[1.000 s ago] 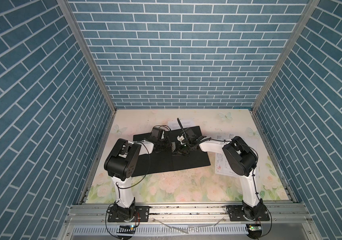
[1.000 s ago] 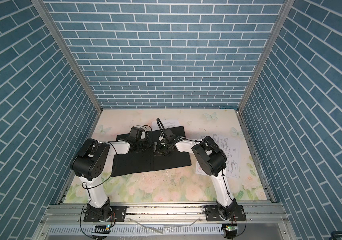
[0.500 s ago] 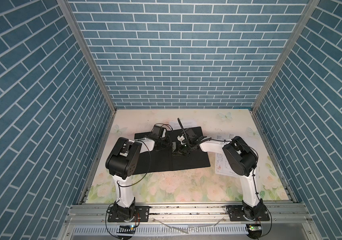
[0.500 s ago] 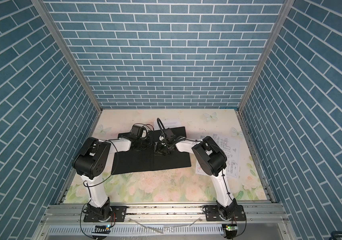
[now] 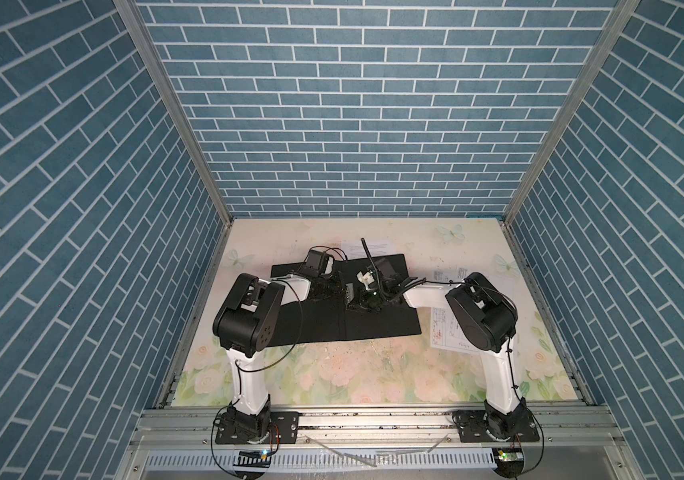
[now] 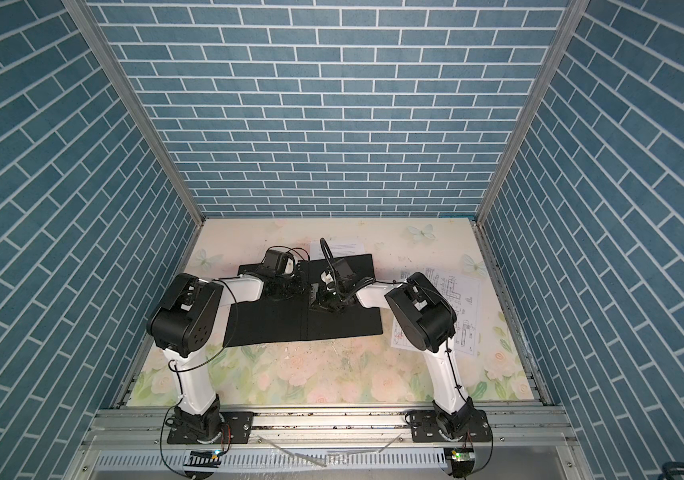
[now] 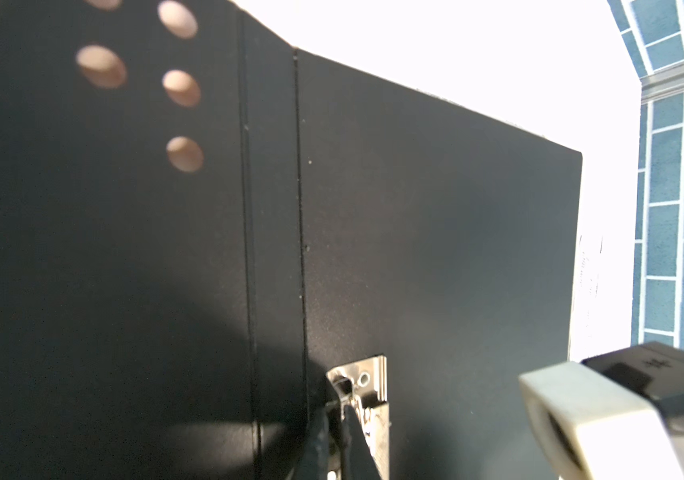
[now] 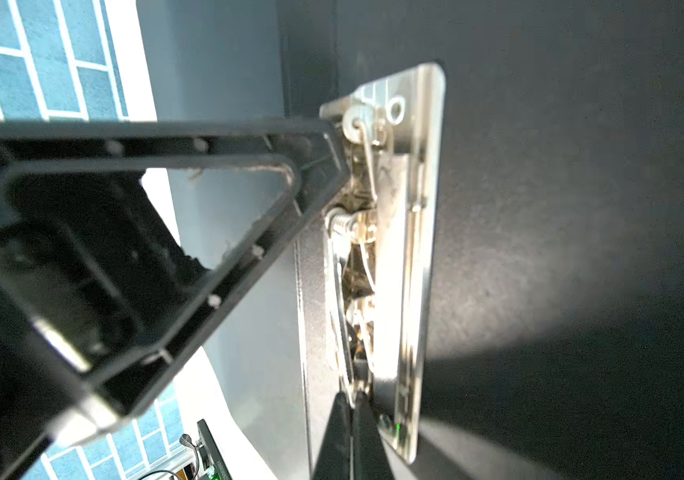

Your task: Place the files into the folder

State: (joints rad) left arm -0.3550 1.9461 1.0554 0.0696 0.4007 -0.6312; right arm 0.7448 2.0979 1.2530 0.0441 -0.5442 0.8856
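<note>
**Left arm creeps at the clip; no sheet in the folder yet**

Over the last second the left arm shifts only a little. Its wrist edges toward the far wall and its elbow follows, while the right arm also shifts a little and nothing on the table moves.

Both hands meet at the shiny metal spine clip (image 8: 415, 208) of the flat rectangular folder (image 5: 373, 328), which lies open, black inside up, directly beneath them. The left gripper (image 7: 339, 436) has its jaws slightly open, with its tips against one end of the clip. The right gripper (image 8: 352, 415) is closed, with its tips at the opposite end. I cannot tell whether either one pinches the clip's thin wire lever. I judge this to be work on freeing the clip, a step that comes before any loading, so the task looks to be in its early part.

All the files lie outside the folder:
- **Text sheet:** the white text sheet of dense print (image 5: 373, 248) lies beyond both grippers, its near part hidden by the folder's far edge.
- **Drawing sheets:** the white drawing sheets with black line work (image 6: 467, 299) lie off the right gripper's outer side, beside the folder on the floral tabletop (image 5: 353, 374).

Two things stand in the way. The right arm's dark elbow hangs over the drawing sheets and covers much of them. Both hands are also busy at the clip, so neither is free to fetch paper.
</note>
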